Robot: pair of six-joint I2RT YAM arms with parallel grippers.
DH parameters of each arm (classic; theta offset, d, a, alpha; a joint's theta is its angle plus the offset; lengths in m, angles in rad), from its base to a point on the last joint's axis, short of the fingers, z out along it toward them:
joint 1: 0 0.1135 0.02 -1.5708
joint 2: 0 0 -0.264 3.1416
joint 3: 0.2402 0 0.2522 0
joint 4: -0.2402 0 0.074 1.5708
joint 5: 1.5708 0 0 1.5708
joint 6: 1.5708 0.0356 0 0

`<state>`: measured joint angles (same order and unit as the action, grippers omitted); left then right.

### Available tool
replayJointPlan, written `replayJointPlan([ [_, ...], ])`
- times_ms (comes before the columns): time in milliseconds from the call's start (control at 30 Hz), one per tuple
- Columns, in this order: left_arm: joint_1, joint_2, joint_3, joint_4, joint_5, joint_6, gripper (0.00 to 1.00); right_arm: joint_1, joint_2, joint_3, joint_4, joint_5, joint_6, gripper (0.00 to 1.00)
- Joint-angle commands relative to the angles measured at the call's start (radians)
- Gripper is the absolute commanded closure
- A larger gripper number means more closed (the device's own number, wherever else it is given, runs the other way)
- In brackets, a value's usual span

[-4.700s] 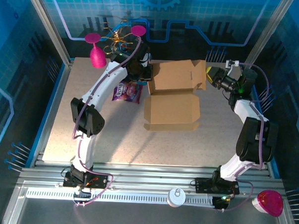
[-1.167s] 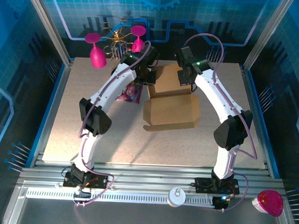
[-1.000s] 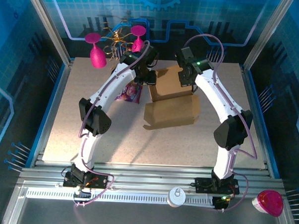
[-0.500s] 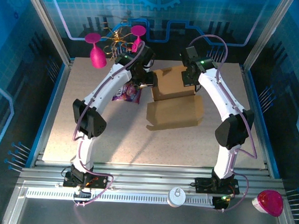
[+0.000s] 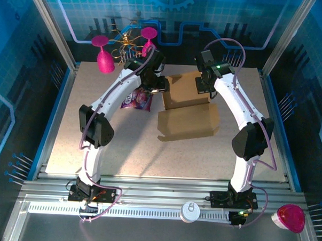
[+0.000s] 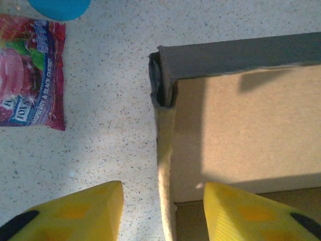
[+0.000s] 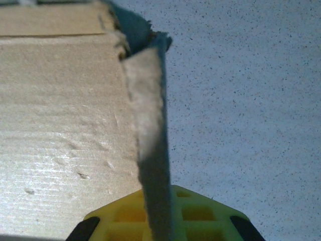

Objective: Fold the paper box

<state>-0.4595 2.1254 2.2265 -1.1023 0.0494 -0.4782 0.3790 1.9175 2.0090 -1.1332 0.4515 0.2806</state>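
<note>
The paper box, plain brown cardboard, lies open in the middle of the table with its back panel raised. My left gripper is at the box's far left corner. In the left wrist view it is open, and its yellow fingers straddle the upright left side wall without touching it. My right gripper is at the far right corner. In the right wrist view it is shut on the thin edge of the box's right side flap.
A purple snack packet lies just left of the box, close to the left gripper. Two pink goblets stand at the back left edge. A white disc and a pink object sit by the near rail.
The box has slid slightly to the right with the right gripper holding its flap. The left gripper's jaws widened and then narrowed a little around the left wall.
</note>
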Motion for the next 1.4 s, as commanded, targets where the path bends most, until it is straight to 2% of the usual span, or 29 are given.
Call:
replayJointPlan([
  [0, -0.005, 0.034, 0.008, 0.007, 0.000, -0.001, 0.57, -0.008, 0.011, -0.008, -0.013, -0.019, -0.003, 1.00],
  [133, -0.017, 0.040, 0.002, 0.009, -0.065, 0.028, 0.60, -0.008, 0.015, -0.009, -0.016, -0.027, -0.004, 1.00],
  [267, -0.024, 0.045, -0.010, 0.012, -0.129, 0.035, 0.69, -0.007, 0.019, -0.007, -0.020, -0.034, -0.006, 1.00],
  [333, -0.028, 0.037, -0.024, 0.022, -0.161, 0.038, 0.76, -0.007, 0.019, -0.009, -0.023, -0.032, -0.009, 1.00],
  [467, -0.036, 0.030, -0.028, 0.021, -0.194, 0.041, 0.98, -0.002, 0.023, -0.010, -0.028, -0.016, -0.017, 1.00],
  [500, -0.036, 0.030, -0.027, 0.017, -0.203, 0.041, 1.00, 0.002, 0.026, -0.010, -0.030, -0.007, -0.021, 1.00],
  [833, -0.037, 0.040, -0.012, -0.036, -0.261, 0.030, 1.00, 0.041, 0.041, 0.017, -0.050, 0.090, -0.028, 1.00],
  [1100, -0.032, 0.035, 0.005, -0.038, -0.225, -0.010, 1.00, 0.049, 0.055, 0.061, -0.066, 0.089, -0.029, 1.00],
  [1133, -0.031, 0.031, 0.005, -0.035, -0.216, -0.020, 1.00, 0.049, 0.057, 0.075, -0.073, 0.076, -0.030, 0.97],
  [1200, -0.027, 0.028, 0.005, -0.027, -0.198, -0.048, 1.00, 0.048, 0.054, 0.115, -0.085, 0.037, -0.032, 0.74],
  [1267, -0.022, 0.028, 0.005, -0.021, -0.181, -0.077, 1.00, 0.045, 0.056, 0.187, -0.112, 0.000, -0.024, 0.57],
  [1367, -0.011, 0.028, -0.003, -0.003, -0.151, -0.138, 1.00, 0.038, 0.074, 0.332, -0.192, -0.043, 0.009, 0.39],
])
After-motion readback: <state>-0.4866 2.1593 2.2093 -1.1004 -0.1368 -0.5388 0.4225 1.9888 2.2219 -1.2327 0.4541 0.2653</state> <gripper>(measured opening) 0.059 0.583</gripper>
